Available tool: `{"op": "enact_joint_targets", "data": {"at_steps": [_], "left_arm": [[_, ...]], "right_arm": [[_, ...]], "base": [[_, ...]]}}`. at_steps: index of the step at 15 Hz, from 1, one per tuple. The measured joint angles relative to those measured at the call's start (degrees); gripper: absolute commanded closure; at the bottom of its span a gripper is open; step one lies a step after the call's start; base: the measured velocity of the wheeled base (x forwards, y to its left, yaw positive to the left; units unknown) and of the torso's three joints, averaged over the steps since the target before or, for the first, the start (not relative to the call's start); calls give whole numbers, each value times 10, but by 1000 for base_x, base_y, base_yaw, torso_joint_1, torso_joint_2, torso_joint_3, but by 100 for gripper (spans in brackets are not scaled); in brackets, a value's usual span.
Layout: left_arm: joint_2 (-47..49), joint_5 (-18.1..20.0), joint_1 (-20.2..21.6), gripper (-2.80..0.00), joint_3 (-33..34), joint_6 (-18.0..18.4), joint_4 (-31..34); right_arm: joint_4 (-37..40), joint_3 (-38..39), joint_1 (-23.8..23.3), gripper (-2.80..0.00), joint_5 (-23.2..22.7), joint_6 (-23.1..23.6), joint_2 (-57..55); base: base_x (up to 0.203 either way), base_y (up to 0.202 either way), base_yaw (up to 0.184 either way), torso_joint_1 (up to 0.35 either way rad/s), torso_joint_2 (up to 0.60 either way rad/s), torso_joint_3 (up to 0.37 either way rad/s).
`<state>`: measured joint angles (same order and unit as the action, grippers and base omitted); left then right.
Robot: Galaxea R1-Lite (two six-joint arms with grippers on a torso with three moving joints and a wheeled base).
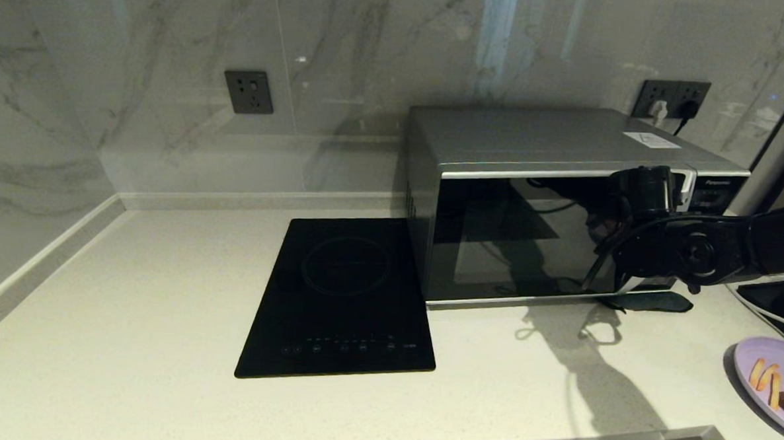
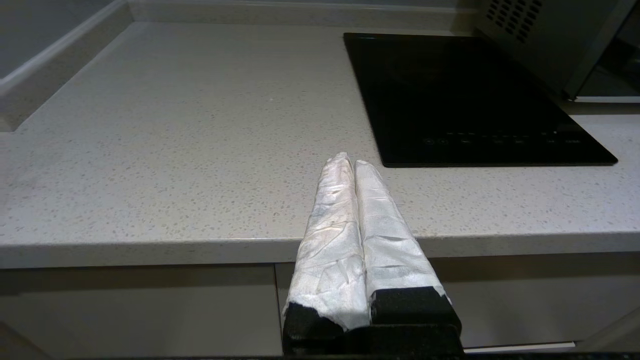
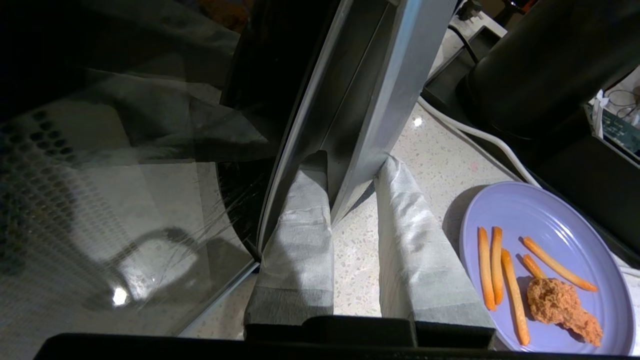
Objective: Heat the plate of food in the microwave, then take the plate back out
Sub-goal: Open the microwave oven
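My right gripper [image 3: 350, 170] grips the microwave [image 1: 531, 206] handle [image 3: 370, 100] to pull the door open. Plate of food [image 3: 545, 265] waits beside on the table [image 1: 130, 314]. Left gripper [image 2: 350, 165] parked, pressed together.

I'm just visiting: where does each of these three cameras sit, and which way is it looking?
Head view: on the robot's head, looking down at the microwave and induction hob; the right arm shows.
Left wrist view: behind the left gripper, shut, hovering at the counter edge.
Right wrist view: behind the right gripper, its fingers gripping the microwave's door handle.
Shared: head and right wrist views both show the plate of food.
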<state>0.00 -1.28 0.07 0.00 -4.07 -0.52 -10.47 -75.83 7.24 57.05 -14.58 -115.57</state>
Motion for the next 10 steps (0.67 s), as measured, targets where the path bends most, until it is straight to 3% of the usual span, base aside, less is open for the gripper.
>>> {"op": "enact_joint_targets", "data": {"at_steps": [10], "left_arm": [[0,0,0,0,0,0,0]], "right_arm": [[4,50,1,0,5,9,35]], "base": [[0,0,0,0,0,0]]}}
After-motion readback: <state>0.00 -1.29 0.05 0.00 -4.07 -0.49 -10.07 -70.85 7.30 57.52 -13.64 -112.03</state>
